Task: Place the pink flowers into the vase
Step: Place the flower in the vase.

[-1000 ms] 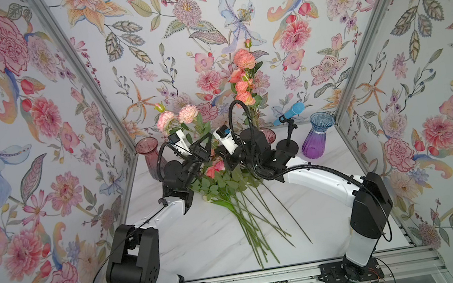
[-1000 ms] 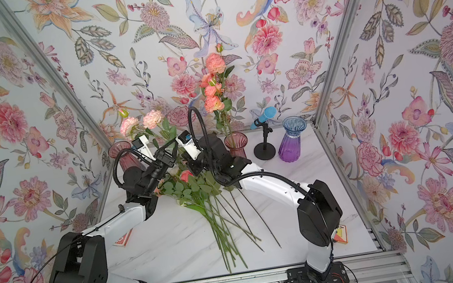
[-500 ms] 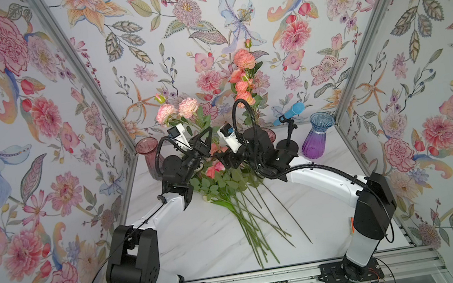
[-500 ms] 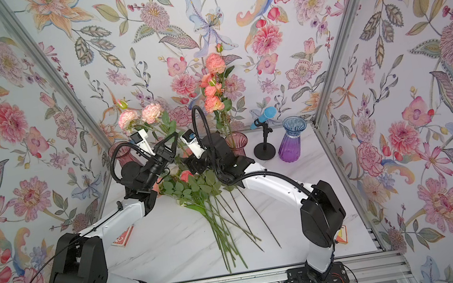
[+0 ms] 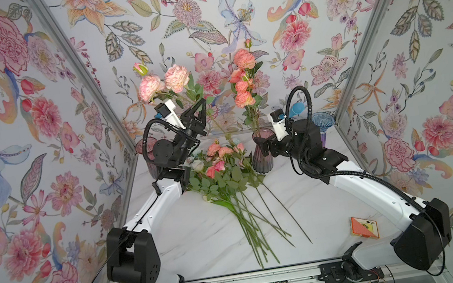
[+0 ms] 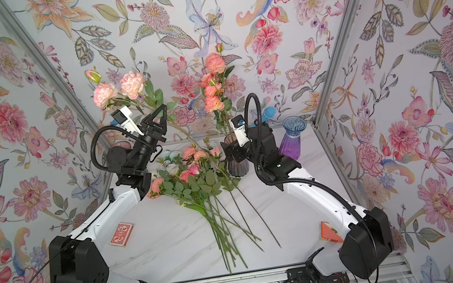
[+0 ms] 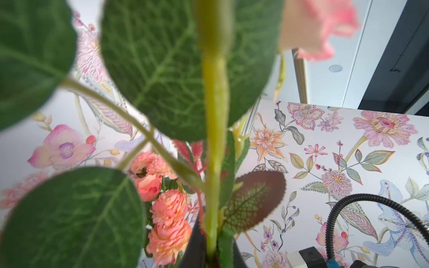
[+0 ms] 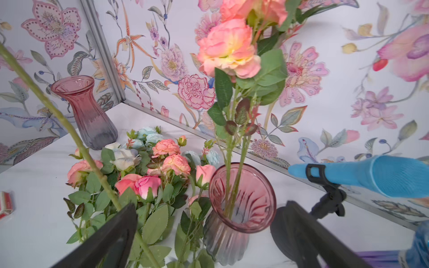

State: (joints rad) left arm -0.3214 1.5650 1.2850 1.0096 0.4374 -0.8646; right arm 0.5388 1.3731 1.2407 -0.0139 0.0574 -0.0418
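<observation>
**Two peonies [image 5: 176, 78] aloft in the left end effector [image 5: 201, 103]**

Clenched on the long green peony stem [image 7: 214, 139], well below the blooms. Blooms up beyond the fingertips, near the back wall. In the left wrist view, thick and blurred, running straight out from the shut jaws with broad leaves on both sides. Lower length slanting down toward the right end effector [image 8: 209, 205], past one of its black fingers [image 8: 109, 234] and outside the ribbed pink vase [image 8: 222, 241].

Released and spread wide on the right. Just ahead of the open jaws, that vase upright on the tabletop [image 8: 34, 232], with coral stems [image 8: 229, 53] standing inside.

Below the left end effector and just beside the right one: loose pink flowers [image 5: 214, 150] heaped flat on the tabletop. Mixed in with pale blue and white blooms [image 8: 148, 137], stem ends trailing back toward the arm bases.

Beyond the heap from the right end effector, a second pink vase [image 8: 86, 111]. Close on its other side, a blue microphone [image 8: 383, 176] on a black stand. Behind its wrist, a purple vase [image 6: 295, 141]. Well back from both end effectors, two playing-card boxes [image 6: 121, 234].
</observation>
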